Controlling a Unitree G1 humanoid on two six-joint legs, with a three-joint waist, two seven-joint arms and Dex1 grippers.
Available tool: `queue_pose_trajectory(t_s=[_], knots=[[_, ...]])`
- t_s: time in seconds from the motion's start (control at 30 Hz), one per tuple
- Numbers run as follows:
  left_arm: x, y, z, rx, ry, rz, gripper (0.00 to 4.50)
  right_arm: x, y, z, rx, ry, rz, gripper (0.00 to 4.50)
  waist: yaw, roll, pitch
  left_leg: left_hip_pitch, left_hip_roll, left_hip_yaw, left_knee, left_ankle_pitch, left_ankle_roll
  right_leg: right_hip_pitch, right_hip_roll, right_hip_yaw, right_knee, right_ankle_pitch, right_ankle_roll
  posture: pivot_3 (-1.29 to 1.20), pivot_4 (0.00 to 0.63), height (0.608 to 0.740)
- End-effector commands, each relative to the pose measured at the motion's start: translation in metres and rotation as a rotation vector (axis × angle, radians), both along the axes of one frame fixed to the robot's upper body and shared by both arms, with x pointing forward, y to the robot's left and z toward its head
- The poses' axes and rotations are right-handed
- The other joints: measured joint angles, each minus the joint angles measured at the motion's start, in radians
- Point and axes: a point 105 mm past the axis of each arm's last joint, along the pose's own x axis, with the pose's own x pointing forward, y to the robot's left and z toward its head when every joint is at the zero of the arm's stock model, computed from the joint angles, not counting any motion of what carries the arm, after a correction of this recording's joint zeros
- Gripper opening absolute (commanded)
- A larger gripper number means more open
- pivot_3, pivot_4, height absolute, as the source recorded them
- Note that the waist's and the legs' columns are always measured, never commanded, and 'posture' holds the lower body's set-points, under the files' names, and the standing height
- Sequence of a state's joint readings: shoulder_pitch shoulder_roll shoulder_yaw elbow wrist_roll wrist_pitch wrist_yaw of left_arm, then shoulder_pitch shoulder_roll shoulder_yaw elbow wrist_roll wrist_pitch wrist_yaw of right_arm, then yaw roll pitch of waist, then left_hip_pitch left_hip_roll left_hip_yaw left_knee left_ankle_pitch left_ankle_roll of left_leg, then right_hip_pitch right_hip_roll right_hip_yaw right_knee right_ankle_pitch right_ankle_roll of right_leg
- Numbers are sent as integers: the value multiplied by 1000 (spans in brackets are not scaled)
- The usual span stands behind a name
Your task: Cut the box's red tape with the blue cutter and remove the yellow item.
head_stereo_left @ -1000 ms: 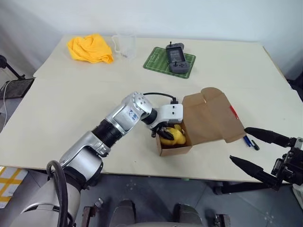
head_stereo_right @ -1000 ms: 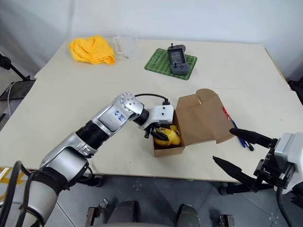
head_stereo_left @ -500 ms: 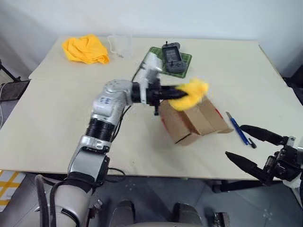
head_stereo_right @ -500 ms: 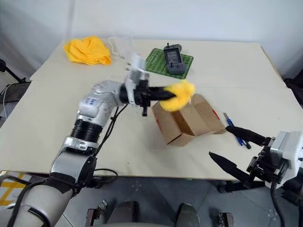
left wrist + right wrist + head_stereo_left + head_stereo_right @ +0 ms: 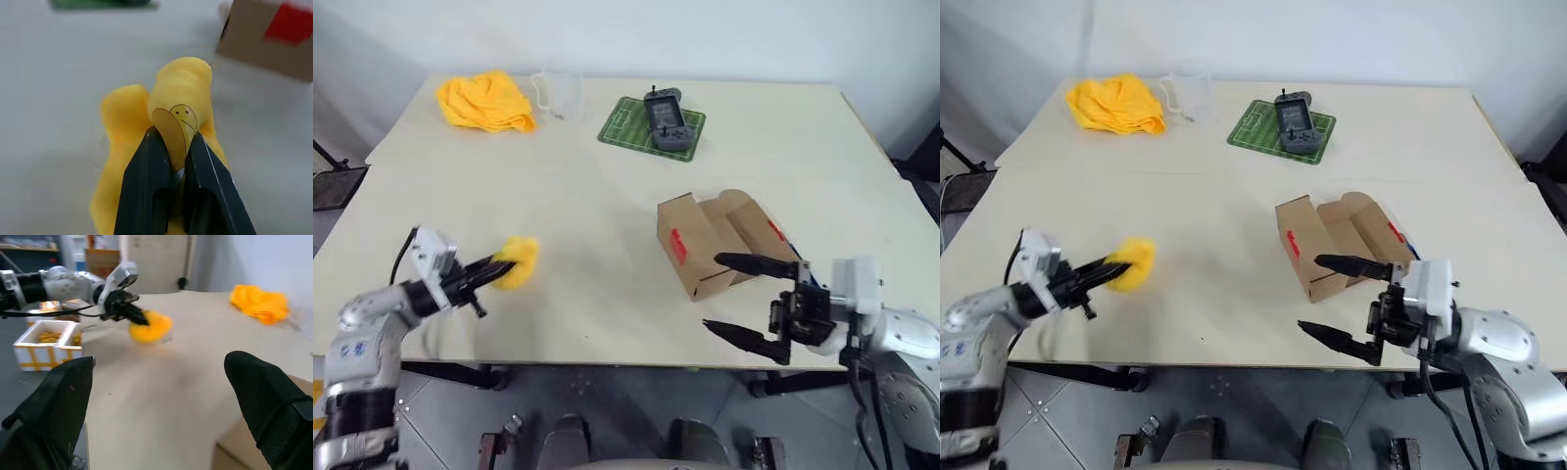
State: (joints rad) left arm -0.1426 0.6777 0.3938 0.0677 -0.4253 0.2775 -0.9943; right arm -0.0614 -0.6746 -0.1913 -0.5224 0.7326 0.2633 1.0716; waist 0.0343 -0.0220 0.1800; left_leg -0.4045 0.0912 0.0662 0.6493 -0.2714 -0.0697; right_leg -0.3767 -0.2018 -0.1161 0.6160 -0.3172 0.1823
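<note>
Silver-grey arms, white wrist housings, black cables, tapered black fingers (image 5: 1342, 264)

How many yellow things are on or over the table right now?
2. The yellow item is clamped in the left gripper near the table's left front edge; the yellow cloth lies at the far left corner. The box could hide more.

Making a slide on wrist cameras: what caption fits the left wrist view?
Left end effector shut on the yellow item, with the box and its red tape behind.
</note>
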Motion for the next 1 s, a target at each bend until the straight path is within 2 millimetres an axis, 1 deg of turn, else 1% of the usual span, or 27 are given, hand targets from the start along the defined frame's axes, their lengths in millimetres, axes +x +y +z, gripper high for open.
queue_pose_trajectory(t_s=[0.03, 0.13, 0.2, 0.27, 0.33, 0.43, 0.47, 0.53, 0.63, 0.7, 0.77, 0.87, 1.0], knots=[[-4, 5, 16, -1, -76, 49, 945, 2, -2, 2, -12, -19, 21, 4500, 9, 0, 0, 0, 0, 0, 0, 0, 0, 0, 0, 0, 0, 0, 0, 0, 150, 740], [-1, -10, 20, 15, -95, 2, 1889, 5, -5, 2, -16, -16, 15, 4500, 14, 0, 0, 0, 0, 0, 0, 0, 0, 0, 0, 0, 0, 0, 0, 0, 150, 740], [2, -13, 21, 23, -80, -15, 2547, 7, -8, 2, -18, -13, 7, 4500, 14, 0, 0, 0, 0, 0, 0, 0, 0, 0, 0, 0, 0, 0, 0, 0, 150, 740], [2, -8, 26, 33, -86, -21, 3176, 9, -12, 3, -24, -9, -6, 4500, 12, 0, 0, 0, 0, 0, -1, 0, 0, 0, 0, 0, 1, 0, 0, 0, 150, 740], [-2, 2, 32, 25, -80, -19, 3776, 10, -17, 5, -19, -7, -29, 4500, 4, 0, 0, 0, 0, 0, -1, 0, 0, 0, 0, 0, 0, 0, 0, 0, 150, 740], [-15, 27, 43, 53, -72, 3, 3776, 10, -26, 5, -34, -10, -59, 4500, -11, 0, 0, 1, 0, 0, -3, 0, 0, -2, 0, 0, 1, 0, 0, 0, 150, 740], [-20, 35, 44, 67, -60, 9, 3776, 9, -29, 6, -39, -9, -65, 4500, -14, 0, 0, 1, 0, 1, -3, 0, 0, -2, 0, 0, 1, 0, 0, 0, 150, 740], [-34, 53, 37, 127, -5, 22, 3776, 4, -37, 5, -61, 9, -72, 4500, -17, 0, 0, 1, 0, 1, -4, 0, 0, -3, 0, 0, 1, 0, 0, 0, 150, 740], [-51, 66, 25, 192, 32, 34, 3776, -4, -48, -2, -118, 20, -82, 4500, -14, 1, 0, 1, 0, 2, -5, -1, -1, -3, 0, 0, 0, 0, 0, 0, 150, 740], [-60, 68, 16, 223, 43, 31, 3776, -7, -53, -6, -128, 21, -102, 4500, -11, 1, 0, 1, 0, 2, -5, -1, -1, -2, 0, 0, -1, 0, 0, 0, 150, 740], [-62, 68, 6, 255, 45, 38, 3776, -9, -54, -9, -129, 21, -114, 4500, -7, 1, 0, 1, 1, 2, -3, -1, 0, -2, 0, 0, -2, 0, 0, 0, 150, 740], [-57, 57, 1, 265, 9, 31, 3776, -13, -53, -18, -137, 23, -117, 4500, -3, 0, 0, 1, 1, 2, -2, -1, 0, -1, 0, 0, -2, 0, 0, 0, 150, 740], [-48, 45, 1, 264, -45, 36, 3776, -13, -52, -24, -136, 8, -143, 4500, -7, 0, 0, 1, 1, 2, -3, -2, 0, -1, 0, 0, -2, 0, 0, 0, 150, 740]])
